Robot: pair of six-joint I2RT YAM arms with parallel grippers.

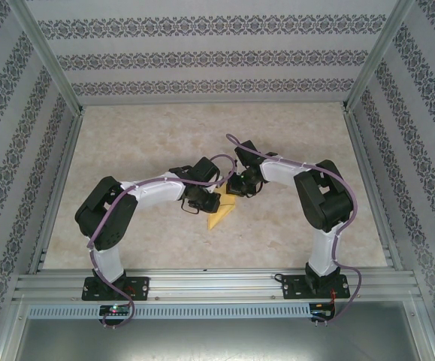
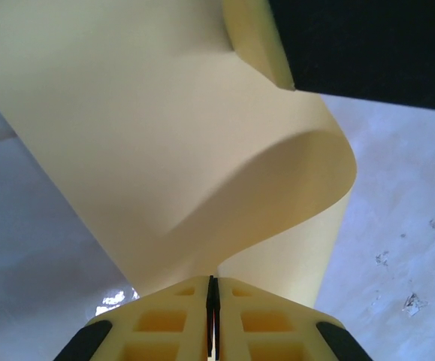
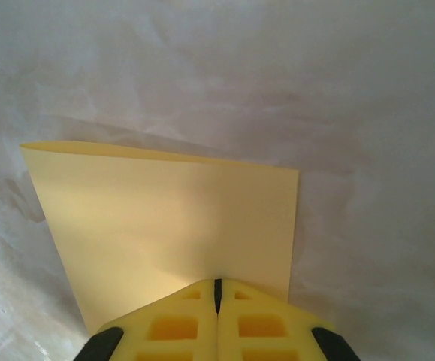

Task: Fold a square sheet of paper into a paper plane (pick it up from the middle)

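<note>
Marbled beige surface (image 1: 127, 143) between patterned walls (image 1: 202, 60), with 2 tools at 1 yellow square sheet of paper (image 1: 221, 213).

The sheet is partly folded, just toward 6 o'clock from the surface's centre. The left tool (image 1: 197, 201), at the sheet's 10 o'clock, has its jaws slightly open at the paper's edge. Its wrist camera shows the paper bulging in a loose curl toward 1 o'clock. The right tool (image 1: 241, 184), at the sheet's 1 o'clock, is closed on an edge. In its wrist view the paper runs out flat toward 12 o'clock, with a straight far edge.
</note>
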